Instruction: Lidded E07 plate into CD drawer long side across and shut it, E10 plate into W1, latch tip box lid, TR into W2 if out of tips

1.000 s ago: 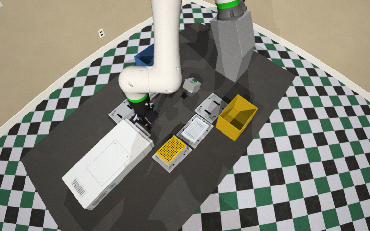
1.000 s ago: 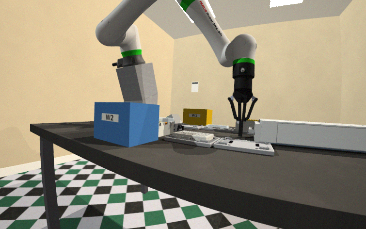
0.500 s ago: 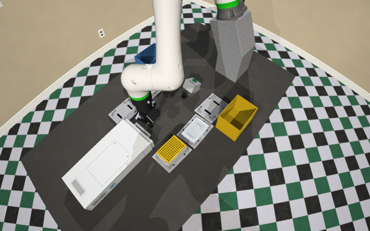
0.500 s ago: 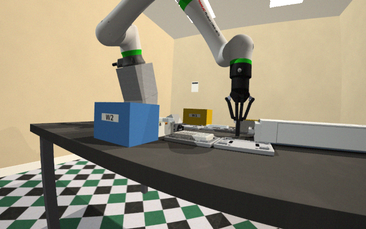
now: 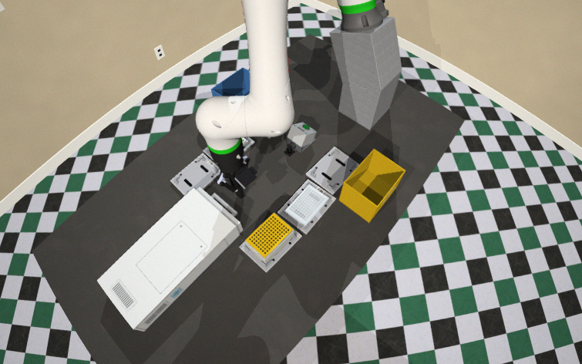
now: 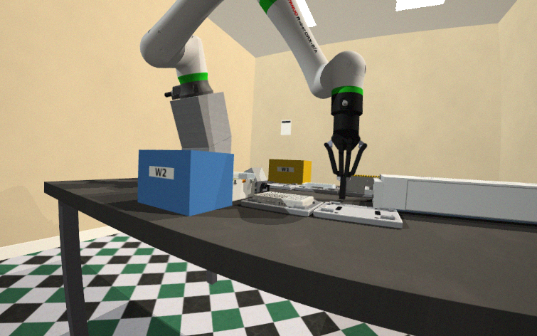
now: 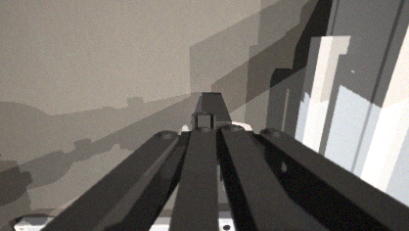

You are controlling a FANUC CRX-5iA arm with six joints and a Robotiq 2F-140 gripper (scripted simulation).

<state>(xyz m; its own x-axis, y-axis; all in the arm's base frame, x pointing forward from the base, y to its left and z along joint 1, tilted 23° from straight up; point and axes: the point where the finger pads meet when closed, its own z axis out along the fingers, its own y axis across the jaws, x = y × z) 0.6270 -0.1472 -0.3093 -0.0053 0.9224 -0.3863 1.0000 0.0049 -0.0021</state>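
Note:
My gripper (image 5: 237, 184) (image 6: 342, 192) is shut and empty. It points straight down, with its tips low over the bench, right beside the drawer end of the white cooler CD (image 5: 170, 257). The drawer front (image 5: 222, 205) with its handle bar lies against the cooler's body, or very close to it. In the wrist view the shut fingers (image 7: 207, 119) stand left of that white front (image 7: 338, 113). The clear plate (image 5: 307, 204) lies on its nest beside the yellow bin W1 (image 5: 371, 183). No black plate shows in any view.
A yellow tip rack (image 5: 269, 234) sits on a nest next to the clear plate. Empty nests (image 5: 196, 173) (image 5: 332, 168) lie on the bench. The blue bin W2 (image 6: 185, 179) stands upright. The DONE key box (image 5: 301, 135) is beside my arm, and the tip box (image 6: 247, 182) is behind my arm. A white gridded plate or rack (image 6: 280, 200) lies near W2.

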